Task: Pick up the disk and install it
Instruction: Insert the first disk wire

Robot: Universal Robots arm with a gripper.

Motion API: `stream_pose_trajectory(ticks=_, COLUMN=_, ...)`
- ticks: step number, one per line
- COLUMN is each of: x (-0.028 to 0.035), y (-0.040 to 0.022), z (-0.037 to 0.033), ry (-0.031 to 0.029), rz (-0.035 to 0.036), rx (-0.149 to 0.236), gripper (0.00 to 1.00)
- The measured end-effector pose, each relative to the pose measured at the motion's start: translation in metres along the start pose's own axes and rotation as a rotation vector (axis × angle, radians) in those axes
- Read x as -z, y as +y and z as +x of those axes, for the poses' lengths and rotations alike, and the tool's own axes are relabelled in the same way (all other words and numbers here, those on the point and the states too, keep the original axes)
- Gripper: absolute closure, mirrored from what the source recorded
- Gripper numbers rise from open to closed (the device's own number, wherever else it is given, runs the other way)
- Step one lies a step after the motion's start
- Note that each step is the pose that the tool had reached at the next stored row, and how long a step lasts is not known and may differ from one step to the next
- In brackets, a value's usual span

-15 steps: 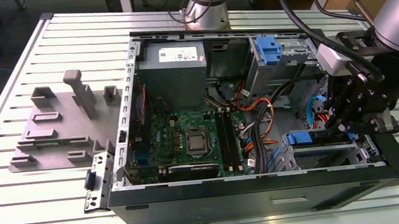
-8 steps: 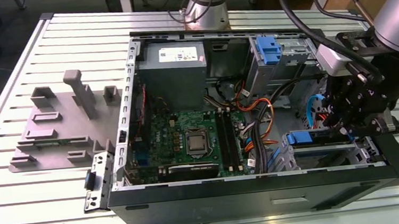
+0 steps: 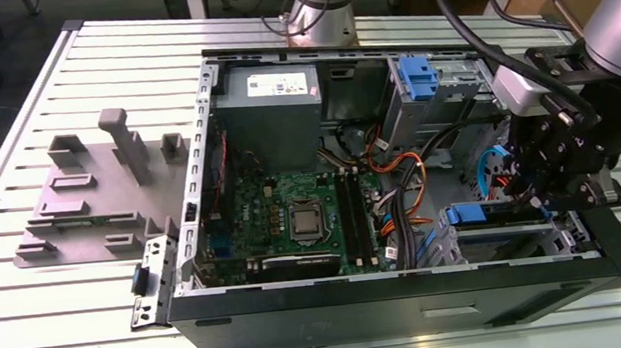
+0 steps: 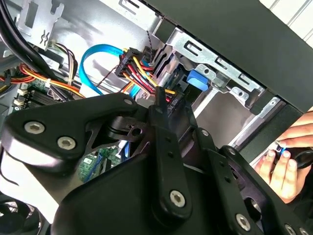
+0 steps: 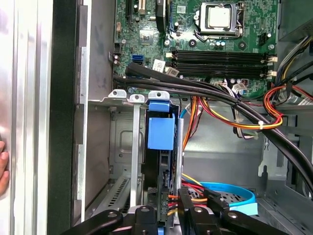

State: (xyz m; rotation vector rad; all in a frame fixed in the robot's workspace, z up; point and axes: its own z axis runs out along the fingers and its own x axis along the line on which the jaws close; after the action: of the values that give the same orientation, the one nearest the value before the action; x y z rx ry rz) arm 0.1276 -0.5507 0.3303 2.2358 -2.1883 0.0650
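Nearest the lens in both wrist views is the black, bolted linkage of the claw (image 5: 166, 211). It is lowered into the grey sheet-metal drive cage (image 5: 122, 147) of the open black computer case (image 3: 409, 295). The case lies on the slatted metal table (image 3: 79, 325), and the cage sits in its near corner toward the exterior view's right. The claw is part open.

The disk (image 5: 161, 132), a flat black hard drive with blue plastic tabs at its ends, stands on edge in a slot of that cage. One blue tab faces the green motherboard (image 5: 195, 44), and the claw is at its other end. It looks seated between the rails, but I cannot see whether it is fully home.

The main risks as I judge them:

- **Snagged wiring:** A bundle of red, orange and yellow wires (image 5: 200, 117) and a bright blue flat cable (image 5: 230, 193) run right beside the claw. Thick black cables (image 5: 195, 90) cross just past the disk's tab. Any sideways or lifting move could hook one and pull its plug.
- **Jammed disk:** If the disk sits slightly skewed, a push could wedge it against the cage rails, or bend one.
- **Pinched hand:** A person's hand (image 4: 281, 164) rests just outside the case's black wall, near the cage. A shift of the case or a swing of the arm could catch it.
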Motion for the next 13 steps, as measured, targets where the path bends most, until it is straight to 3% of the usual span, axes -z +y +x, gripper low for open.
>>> stream_pose_trajectory(ticks=13, x=0.0044, y=-0.0001, z=0.0002, ry=-0.0001, rz=-0.0006, rx=0.000, gripper=0.69)
